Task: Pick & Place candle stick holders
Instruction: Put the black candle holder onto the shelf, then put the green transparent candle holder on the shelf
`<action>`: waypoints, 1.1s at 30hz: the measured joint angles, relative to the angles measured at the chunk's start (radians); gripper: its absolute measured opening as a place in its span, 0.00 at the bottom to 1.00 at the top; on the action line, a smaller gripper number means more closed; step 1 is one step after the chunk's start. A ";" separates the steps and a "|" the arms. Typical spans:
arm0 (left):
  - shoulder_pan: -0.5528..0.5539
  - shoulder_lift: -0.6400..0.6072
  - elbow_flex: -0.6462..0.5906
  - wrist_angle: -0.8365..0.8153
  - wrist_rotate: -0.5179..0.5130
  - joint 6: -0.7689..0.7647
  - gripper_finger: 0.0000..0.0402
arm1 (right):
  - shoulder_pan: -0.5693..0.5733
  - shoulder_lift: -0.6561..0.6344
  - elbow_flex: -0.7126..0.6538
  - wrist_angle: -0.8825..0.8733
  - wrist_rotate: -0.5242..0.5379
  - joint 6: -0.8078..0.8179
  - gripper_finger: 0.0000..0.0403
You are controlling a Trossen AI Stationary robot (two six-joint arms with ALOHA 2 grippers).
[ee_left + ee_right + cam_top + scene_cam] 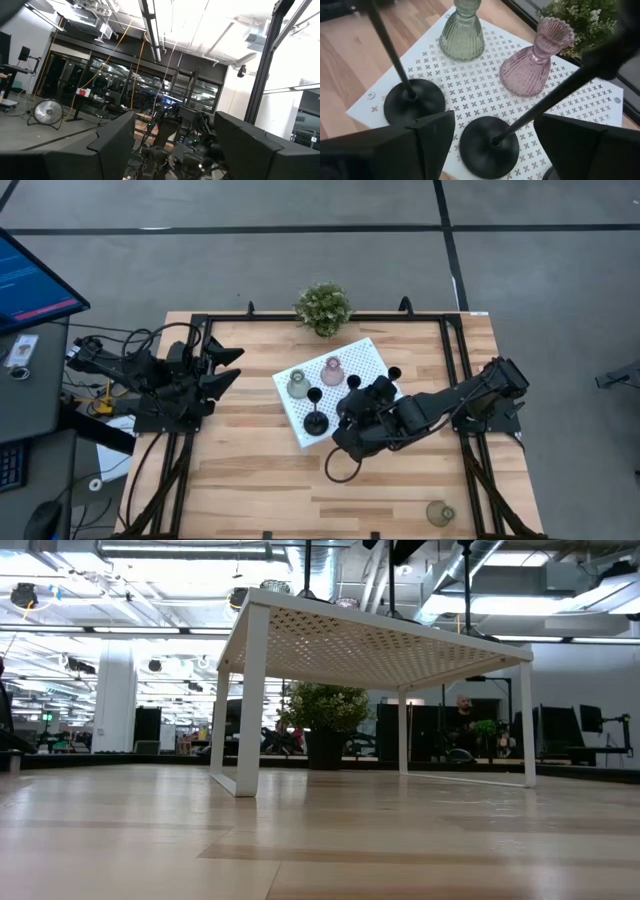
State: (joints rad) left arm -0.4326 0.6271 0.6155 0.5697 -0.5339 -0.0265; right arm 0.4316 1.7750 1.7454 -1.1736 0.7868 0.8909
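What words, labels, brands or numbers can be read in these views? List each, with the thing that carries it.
None can be read.
Monitor at the left edge of the high view: lines of text on its screen, too small to read.
White perforated tray: only a cut-out cross pattern, no lettering.
Candle stick holders, such as the pink one: no label visible.

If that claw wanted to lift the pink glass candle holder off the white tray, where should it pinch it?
Probably at the narrow neck just under the flared top of the pink holder, coming straight down from above. It stands upright, and its ribbed bell body widens toward the base, so the waist looks the easiest part to close on. A green holder and black holders stand close by on the tray, crowding sideways approaches.
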 joint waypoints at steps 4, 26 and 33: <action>0.000 0.000 0.000 0.000 0.000 0.000 0.68 | -0.001 -0.006 0.013 -0.016 0.007 0.000 0.66; 0.000 0.000 0.000 0.000 0.001 0.000 0.68 | 0.162 -0.046 0.052 -0.160 -0.185 0.218 0.66; 0.000 0.000 0.000 0.000 0.015 0.000 0.68 | 0.329 -0.110 0.052 -0.200 -0.517 0.484 0.66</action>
State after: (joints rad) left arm -0.4328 0.6270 0.6155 0.5696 -0.5193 -0.0269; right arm 0.7608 1.6655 1.7973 -1.3737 0.2699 1.3750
